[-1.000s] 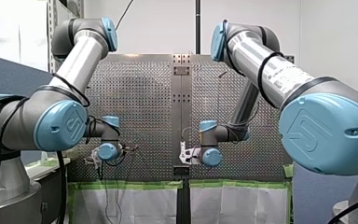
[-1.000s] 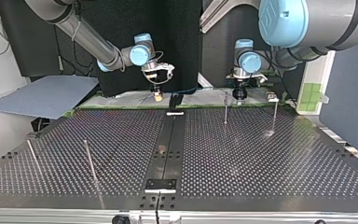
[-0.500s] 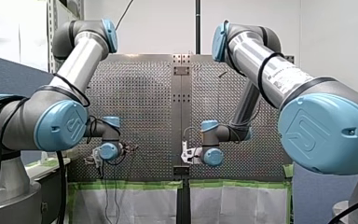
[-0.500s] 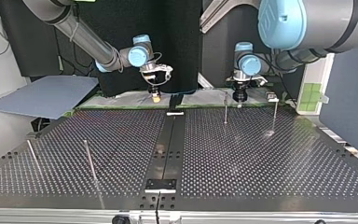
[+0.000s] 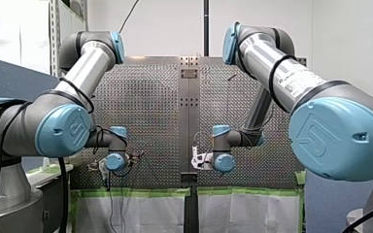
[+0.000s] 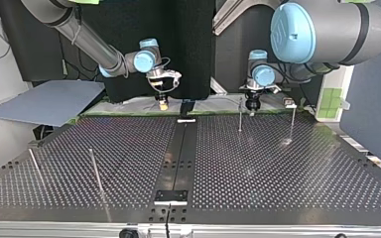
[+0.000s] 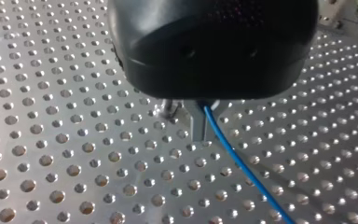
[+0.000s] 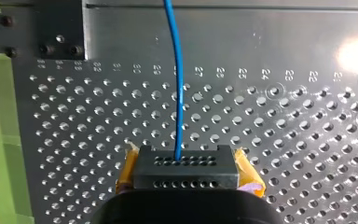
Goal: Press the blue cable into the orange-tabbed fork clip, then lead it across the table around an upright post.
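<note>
Dropping lower beside an upright post [image 6: 239, 115], my left gripper [image 6: 250, 108] sits at one o'clock on the far edge of the perforated table [image 6: 278, 168] in the top view. My right gripper [image 6: 162, 103] has edged toward nine. This is probably lining up, as no fork clip shows. Only the wrist views reveal the blue cable [image 8: 179, 93]: the right jaws are clamped on it, but the left's hold I cannot tell.

Robotics lab test cell. Two grey industrial arms with blue joint caps, my left arm [image 5: 63, 128] and my right arm [image 5: 340, 136], fill the front view's sides. Between them lies a perforated metal table [image 6: 278, 178] with thin upright posts [image 6: 95, 171], edged in green tape [image 5: 141, 192]. A black backdrop [image 6: 188, 44] hangs at the top view's upper middle.
</note>
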Controlling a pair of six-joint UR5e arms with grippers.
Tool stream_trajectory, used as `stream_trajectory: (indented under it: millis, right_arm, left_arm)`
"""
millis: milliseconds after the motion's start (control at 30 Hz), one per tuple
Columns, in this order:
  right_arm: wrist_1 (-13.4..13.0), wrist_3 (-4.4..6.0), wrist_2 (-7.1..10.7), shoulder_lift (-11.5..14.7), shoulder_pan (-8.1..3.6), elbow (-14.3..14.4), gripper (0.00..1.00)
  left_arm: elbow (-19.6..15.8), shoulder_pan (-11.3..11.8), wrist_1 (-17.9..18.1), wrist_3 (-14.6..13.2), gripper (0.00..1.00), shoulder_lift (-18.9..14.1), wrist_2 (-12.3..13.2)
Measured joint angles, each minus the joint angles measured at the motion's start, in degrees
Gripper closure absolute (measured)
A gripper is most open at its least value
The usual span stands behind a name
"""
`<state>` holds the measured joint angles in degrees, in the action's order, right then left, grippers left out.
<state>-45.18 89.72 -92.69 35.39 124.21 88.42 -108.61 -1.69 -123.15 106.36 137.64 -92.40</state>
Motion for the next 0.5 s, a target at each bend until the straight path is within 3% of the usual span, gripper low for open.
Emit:
stream_trajectory:
  millis: [333,367,500]
  right_arm:
    - [0.1,-0.25,0.16,0.0,-1.07,-1.3,1.00]
    - [0.2,-0.31,0.18,0.0,-1.13,-1.3,1.00]
    - [0.7,-0.55,0.21,0.0,-1.28,-1.4,1.00]
  left_arm:
    - [0.7,0.5,-0.5,0.9,1.00,0.0,0.1]
    - [0.7,0.6,-0.5,0.9,0.86,0.0,0.1]
    - [0.7,1.0,-0.5,0.7,0.75,0.0,0.5]
